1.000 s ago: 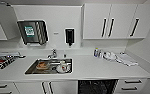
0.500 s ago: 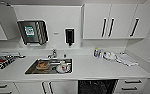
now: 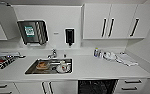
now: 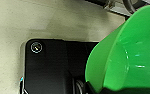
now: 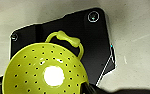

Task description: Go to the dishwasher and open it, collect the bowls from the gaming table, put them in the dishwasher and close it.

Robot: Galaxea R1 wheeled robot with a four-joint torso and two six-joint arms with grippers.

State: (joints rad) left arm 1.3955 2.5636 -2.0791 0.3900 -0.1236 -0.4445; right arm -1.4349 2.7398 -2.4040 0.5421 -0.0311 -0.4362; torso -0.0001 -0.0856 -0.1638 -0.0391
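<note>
The dishwasher (image 3: 97,87) stands under the white counter, to the right of the sink, and its dark racked interior shows at the lower edge of the head view. A bright green bowl (image 4: 126,55) hangs close to the left wrist camera above a pale floor, with my left gripper (image 4: 96,88) shut on its rim. A yellow-green perforated bowl (image 5: 43,72) with a loop handle sits in my right gripper (image 5: 91,88), which is shut on its edge. The gaming table is out of view.
A steel sink (image 3: 49,66) with dishes in it is set into the counter (image 3: 96,68). A dish rack (image 3: 2,61) is at the left; a bottle (image 3: 96,52) and cloths (image 3: 123,58) lie at the right. White wall cabinets (image 3: 116,21) hang above.
</note>
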